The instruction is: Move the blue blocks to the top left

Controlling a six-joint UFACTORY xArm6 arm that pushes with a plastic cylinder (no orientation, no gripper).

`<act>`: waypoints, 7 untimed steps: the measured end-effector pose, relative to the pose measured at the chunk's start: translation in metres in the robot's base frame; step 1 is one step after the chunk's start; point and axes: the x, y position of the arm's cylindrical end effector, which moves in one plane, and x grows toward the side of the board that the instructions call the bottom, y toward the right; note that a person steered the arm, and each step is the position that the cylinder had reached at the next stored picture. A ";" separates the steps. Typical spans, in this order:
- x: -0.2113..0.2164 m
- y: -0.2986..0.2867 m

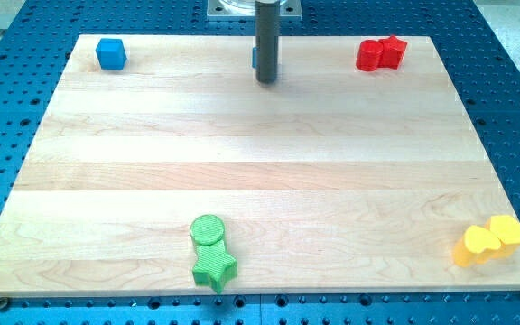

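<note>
A blue cube (111, 53) sits at the board's top left corner. A second blue block (255, 57) is almost wholly hidden behind my rod at the top centre; only a thin blue sliver shows on the rod's left side, and its shape cannot be made out. My tip (267, 80) is moving low over the board just in front of and to the right of that sliver, touching or nearly touching it.
Two red blocks (380, 54) sit together at the top right. A green cylinder (208, 229) and a green star (214, 267) sit at the bottom centre. Two yellow blocks (488, 240) sit at the bottom right. The wooden board (260, 162) lies on a blue perforated table.
</note>
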 end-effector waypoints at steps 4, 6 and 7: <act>-0.044 -0.115; -0.041 -0.179; -0.028 -0.180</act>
